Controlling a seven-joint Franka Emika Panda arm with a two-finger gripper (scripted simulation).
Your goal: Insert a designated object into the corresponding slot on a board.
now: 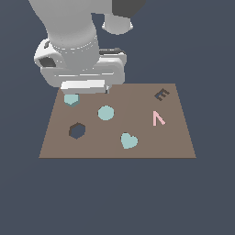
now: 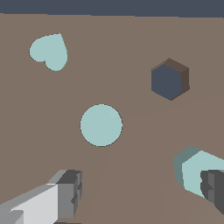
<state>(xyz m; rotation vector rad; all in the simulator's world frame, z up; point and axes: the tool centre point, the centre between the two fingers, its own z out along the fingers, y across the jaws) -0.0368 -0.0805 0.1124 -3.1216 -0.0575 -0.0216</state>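
Observation:
The light-teal hexagonal block (image 1: 71,99) (image 2: 192,169) lies on the brown board (image 1: 137,103) (image 2: 131,39) near its far corner at the exterior view's left. My gripper (image 1: 88,92) (image 2: 140,187) hovers low over that corner and is open. One finger (image 2: 213,186) overlaps the block's edge, while the other finger (image 2: 68,192) stands well away from it, and nothing is gripped. The hexagon-shaped slot (image 1: 77,131) (image 2: 169,79) is a dark hole nearer the front, empty, a short way from the block.
A teal round disc (image 1: 106,113) (image 2: 101,125) sits mid-board and a teal heart (image 1: 129,141) (image 2: 49,51) lies toward the front. A pink mark (image 1: 158,118) and a dark E-shaped cutout (image 1: 161,95) are at the exterior view's right.

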